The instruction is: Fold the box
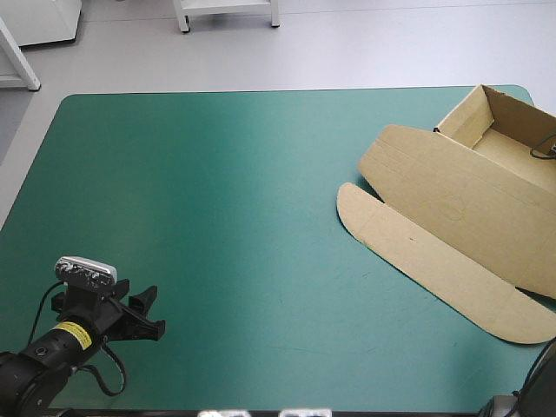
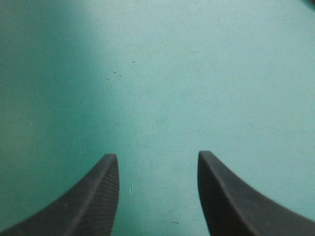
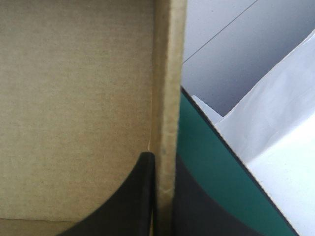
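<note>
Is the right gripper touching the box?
Touching. In the right wrist view the right gripper is shut on a wall of the box, one black finger on each side.

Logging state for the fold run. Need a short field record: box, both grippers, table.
box: brown, on the table's right side
tray wall: raised, at the far right corner
lid: flat, open, reaching toward the table's middle
left gripper: near-left corner, fingers open, holding nothing, far from the box
right gripper: fingers shut on the box, one on each side of the tray wall
teal-green cover: bare under the left gripper
</note>
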You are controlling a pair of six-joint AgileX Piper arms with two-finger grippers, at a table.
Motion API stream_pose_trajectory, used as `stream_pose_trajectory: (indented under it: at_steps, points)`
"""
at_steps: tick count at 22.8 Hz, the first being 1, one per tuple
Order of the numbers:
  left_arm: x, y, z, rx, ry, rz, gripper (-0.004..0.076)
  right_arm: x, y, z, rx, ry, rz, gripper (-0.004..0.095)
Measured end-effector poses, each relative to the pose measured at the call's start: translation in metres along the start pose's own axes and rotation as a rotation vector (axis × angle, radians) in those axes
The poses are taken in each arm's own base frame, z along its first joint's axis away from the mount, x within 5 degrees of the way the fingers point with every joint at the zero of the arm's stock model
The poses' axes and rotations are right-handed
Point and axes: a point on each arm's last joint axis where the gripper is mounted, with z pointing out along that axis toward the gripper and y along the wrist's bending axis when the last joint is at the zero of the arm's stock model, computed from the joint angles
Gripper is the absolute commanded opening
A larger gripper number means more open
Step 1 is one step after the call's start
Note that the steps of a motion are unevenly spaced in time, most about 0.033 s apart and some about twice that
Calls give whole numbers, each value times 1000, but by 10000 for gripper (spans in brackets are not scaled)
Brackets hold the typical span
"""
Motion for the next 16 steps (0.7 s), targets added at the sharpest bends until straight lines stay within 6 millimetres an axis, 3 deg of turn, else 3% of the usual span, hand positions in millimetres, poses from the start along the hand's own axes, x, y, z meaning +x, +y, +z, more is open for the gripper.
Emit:
stream_pose_trajectory:
  at_steps: [3, 4, 7, 9, 11, 16]
  points:
    - [0, 0, 0, 0, 0, 0, 356, 0, 0, 0, -1, 0, 2, 222]
    - [0, 0, 0, 0, 0, 0, 356, 0, -1, 0, -2, 2, 3, 379]
    - [0, 0, 0, 1, 0, -1, 356, -1, -5, 1, -4, 3, 19, 582]
    - [0, 0, 0, 2, 0, -2, 356, -1, -8, 1, -1, 4, 32, 645]
    - [0, 0, 0, 3, 0, -3, 350, -2, -17, 0, 5, 1, 60, 644]
    - [0, 0, 0, 5, 1, -6, 347, -4, -51, -37, -77, -64, 171, 644]
